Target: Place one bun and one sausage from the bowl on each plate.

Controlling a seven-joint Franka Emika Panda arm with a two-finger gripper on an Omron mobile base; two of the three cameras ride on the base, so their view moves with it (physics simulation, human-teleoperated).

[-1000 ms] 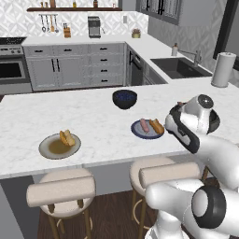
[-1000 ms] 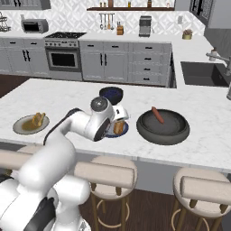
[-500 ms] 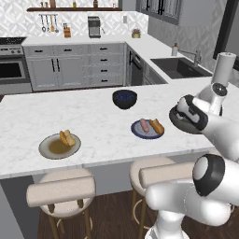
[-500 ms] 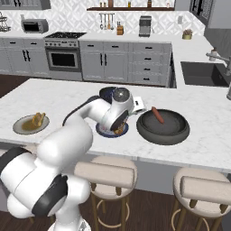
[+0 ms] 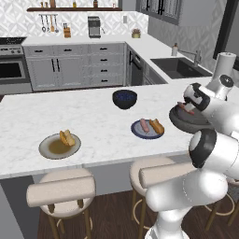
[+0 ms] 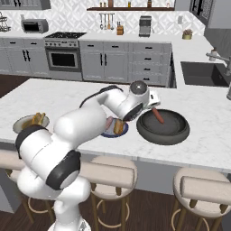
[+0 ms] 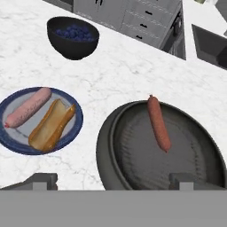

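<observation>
1. While the gripper (image 7: 113, 179) hangs above the near rim of the wide dark grey bowl (image 7: 116, 150), its two finger tips (image 7: 43, 179) stand far apart, with nothing between them.
2. Inside that bowl, just ahead of the gripper in the hand view, lies one reddish-brown sausage (image 7: 158, 123); it slants across the bowl's floor, one end resting up against the far wall.
3. To the gripper's left in the hand view, just beside the bowl but not touching it, sits the small blue-grey plate (image 7: 9, 137). It carries a pink sausage (image 7: 27, 107) and a golden bun (image 7: 51, 124) lying side by side.
4. Farther ahead and to the left, beyond that plate, stands a deeper dark blue bowl (image 7: 72, 37) with small blue pieces in it.
5. In the left base view the larger beige plate with a brown centre (image 5: 49, 148) sits well apart from the gripper, far along the marble counter (image 5: 93, 121), and holds a bun (image 5: 67, 137).
6. In the right base view the arm's hand (image 6: 139, 101) is over the left edge of the wide bowl, with the blue-grey plate partly hidden behind the arm.
</observation>
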